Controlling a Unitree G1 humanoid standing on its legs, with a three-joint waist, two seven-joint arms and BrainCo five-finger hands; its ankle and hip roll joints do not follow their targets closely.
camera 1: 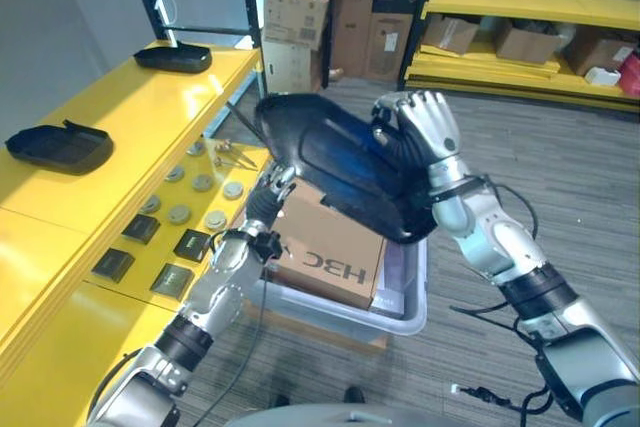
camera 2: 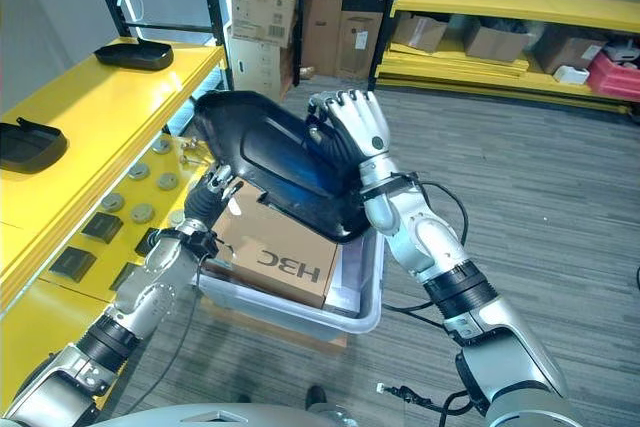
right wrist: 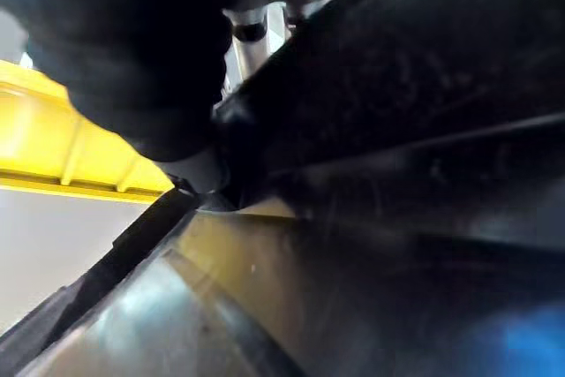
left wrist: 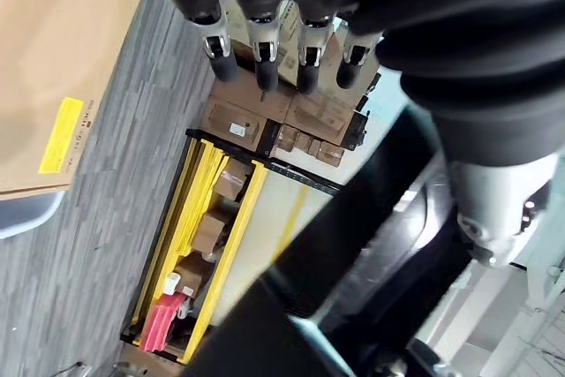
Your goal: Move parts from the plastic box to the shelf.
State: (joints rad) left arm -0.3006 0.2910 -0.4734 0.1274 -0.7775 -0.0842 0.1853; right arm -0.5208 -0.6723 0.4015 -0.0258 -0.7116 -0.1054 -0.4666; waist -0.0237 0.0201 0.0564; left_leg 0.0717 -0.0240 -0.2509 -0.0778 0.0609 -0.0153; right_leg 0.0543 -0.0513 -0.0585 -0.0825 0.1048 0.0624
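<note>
A large black curved plastic part hangs tilted above the clear plastic box. My right hand is shut on its upper right edge, fingers curled over the rim; the part sits right against that wrist's camera. My left hand reaches up under the part's lower left side with straight fingers, at or just below its underside. The yellow shelf runs along the left. A brown cardboard box lies inside the plastic box, beneath the part.
Two other black parts rest on the shelf top. Several round discs and dark square pieces lie along its lower ledge. Stacked cartons and a second yellow rack stand behind.
</note>
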